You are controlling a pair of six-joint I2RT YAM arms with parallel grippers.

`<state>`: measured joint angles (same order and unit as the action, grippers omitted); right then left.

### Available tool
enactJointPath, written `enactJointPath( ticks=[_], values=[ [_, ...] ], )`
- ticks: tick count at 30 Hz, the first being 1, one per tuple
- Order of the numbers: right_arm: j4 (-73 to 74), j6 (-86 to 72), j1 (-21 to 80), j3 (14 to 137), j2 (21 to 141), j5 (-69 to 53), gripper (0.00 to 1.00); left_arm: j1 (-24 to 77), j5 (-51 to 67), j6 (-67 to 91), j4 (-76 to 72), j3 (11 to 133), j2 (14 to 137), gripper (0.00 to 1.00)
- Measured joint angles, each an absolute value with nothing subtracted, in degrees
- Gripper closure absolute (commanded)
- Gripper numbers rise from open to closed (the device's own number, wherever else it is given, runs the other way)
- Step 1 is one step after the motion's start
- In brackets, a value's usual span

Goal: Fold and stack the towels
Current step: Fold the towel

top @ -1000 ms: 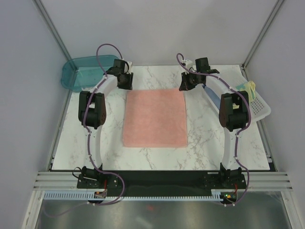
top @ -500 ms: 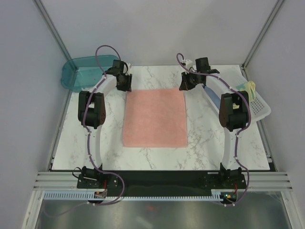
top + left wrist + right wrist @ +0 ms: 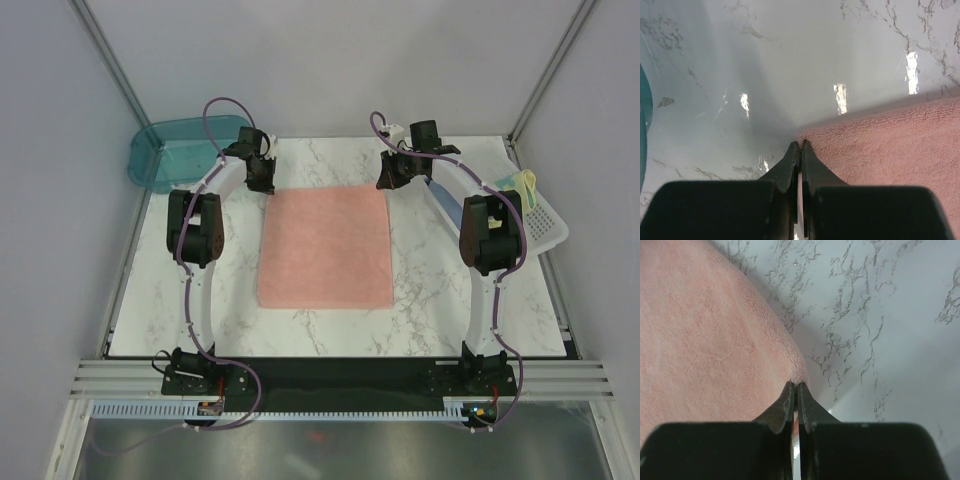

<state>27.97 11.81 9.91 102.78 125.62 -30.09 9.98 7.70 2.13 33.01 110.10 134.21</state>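
Observation:
The salmon-pink towel [image 3: 325, 248] lies flat in the middle of the marble table. My left gripper [image 3: 262, 181] is at its far left corner, and the left wrist view shows the gripper [image 3: 800, 145] shut, pinching the towel [image 3: 890, 145] at that corner. At the far right corner my right gripper [image 3: 392, 178] is shut too, with towel [image 3: 705, 340] fluff pinched at the gripper [image 3: 795, 385]. A pale yellow towel [image 3: 526, 182] hangs over the basket's far rim. A strip of light blue towel [image 3: 438, 190] shows beside the right arm.
A teal plastic bin [image 3: 165, 150] stands at the far left corner, its rim also in the left wrist view [image 3: 642, 125]. The white perforated basket [image 3: 547, 225] sits at the right edge. Grey walls close in the table [image 3: 440, 290] on three sides.
The left gripper has closed on the towel's far left corner after nudging slightly toward it. The right gripper and the towel have not moved.

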Motion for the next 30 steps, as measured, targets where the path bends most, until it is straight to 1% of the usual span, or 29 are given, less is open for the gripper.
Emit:
enactJointPath(
  ticks=[7, 11, 19, 30],
  values=[
    [27.59, 11.46, 9.91, 102.56, 125.54, -28.03, 1.00, 9.98, 8.14, 2.13, 33.41, 110.30, 133.78, 0.98],
    [26.44, 10.70, 9.91, 98.80, 123.15, -26.61, 1.00, 9.98, 8.97, 2.13, 32.86, 109.47, 131.41, 0.98],
    [19.42, 8.93, 10.00, 84.75, 112.44, -24.18, 1.00, 9.98, 11.35, 2.13, 28.18, 98.78, 119.55, 0.98],
    [13.21, 3.57, 12.64, 68.14, 95.22, -21.89, 1.00, 10.00, 14.24, 4.56, 22.33, 79.83, 106.28, 0.98]
  ],
)
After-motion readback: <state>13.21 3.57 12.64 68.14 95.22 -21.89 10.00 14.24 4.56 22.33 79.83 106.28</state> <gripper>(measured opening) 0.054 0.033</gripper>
